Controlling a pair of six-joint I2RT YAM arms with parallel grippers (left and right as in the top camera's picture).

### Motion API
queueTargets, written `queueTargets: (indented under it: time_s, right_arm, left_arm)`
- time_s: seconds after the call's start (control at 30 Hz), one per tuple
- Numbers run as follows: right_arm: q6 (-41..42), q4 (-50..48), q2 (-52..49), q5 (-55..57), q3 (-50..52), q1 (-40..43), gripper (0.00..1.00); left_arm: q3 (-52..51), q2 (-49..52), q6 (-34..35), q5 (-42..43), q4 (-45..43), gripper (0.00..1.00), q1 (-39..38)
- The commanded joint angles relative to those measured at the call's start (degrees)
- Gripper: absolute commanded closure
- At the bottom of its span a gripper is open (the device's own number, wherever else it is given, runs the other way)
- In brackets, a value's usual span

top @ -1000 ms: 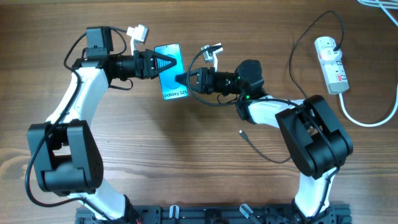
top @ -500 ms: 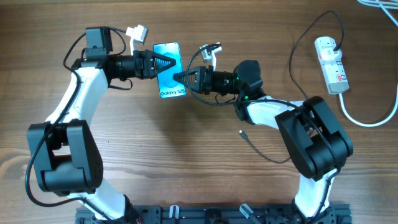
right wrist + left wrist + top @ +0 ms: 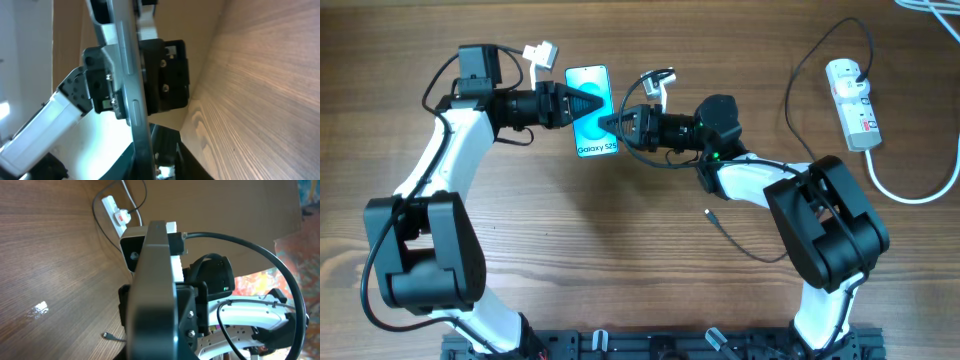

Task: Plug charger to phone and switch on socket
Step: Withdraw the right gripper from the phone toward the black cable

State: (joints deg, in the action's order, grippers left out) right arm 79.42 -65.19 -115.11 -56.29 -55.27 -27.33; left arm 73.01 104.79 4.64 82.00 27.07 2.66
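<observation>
Socket (image 3: 852,118): far right, well apart from both arms.
Phone (image 3: 593,138): held by the left arm.
Left gripper (image 3: 586,102): clamped on phone.
Right gripper (image 3: 608,124): opening around its opposite edge.
Charger tip (image 3: 707,212): loose on the table, nearer the right arm.

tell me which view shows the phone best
Overhead: the phone turns its screen to that camera, with the "Galaxy S25" text readable. The right wrist view catches only its thin silver edge. The left wrist view shows just a dark, blurred, edge-on slab.
</observation>
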Motion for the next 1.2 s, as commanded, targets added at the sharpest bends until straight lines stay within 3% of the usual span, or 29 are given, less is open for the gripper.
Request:
queueTargets:
  time_s: [0.0, 0.17, 0.27, 0.4, 0.67, 0.8, 0.97, 1.17]
  right_arm:
    - [-3.28, 2.23, -1.46, 1.68, 0.26, 0.72, 0.61]
    - [-9.88, 3.85, -1.46, -4.17, 0.26, 2.78, 0.47]
    - [-14.01, 9.14, -1.46, -6.64, 0.26, 4.39, 0.45]
    - [-24.61, 21.97, -1.46, -6.47, 0.26, 5.27, 0.45]
    - [-34.29, 39.08, 0.92, -4.74, 0.22, 8.48, 0.51]
    - [-45.03, 59.91, 7.80, 6.43, 0.20, 10.27, 0.51]
    - [-52.04, 81.00, 21.62, 25.53, 0.09, 10.54, 0.50]
    - [-59.21, 98.36, 30.64, 39.50, 0.09, 10.54, 0.50]
  left_arm:
    - [0.39, -1.29, -1.20, -1.07, 1.07, 0.96, -0.61]
    - [0.39, -1.29, -0.74, -12.13, 3.91, 0.96, -0.61]
    - [0.39, -1.29, 0.17, -18.21, 7.28, 0.96, -0.61]
    - [0.39, -1.27, 14.21, -34.14, 12.24, 0.96, -0.61]
    - [0.39, 0.33, 15.13, -35.82, 17.64, 0.96, -1.09]
    - [0.07, 0.35, 15.10, -35.85, 17.90, 0.96, -2.34]
    - [0.07, 0.35, 15.54, -37.51, 17.07, 0.96, -6.14]
    - [0.07, 0.37, 19.89, -40.74, 14.27, 0.96, -11.41]
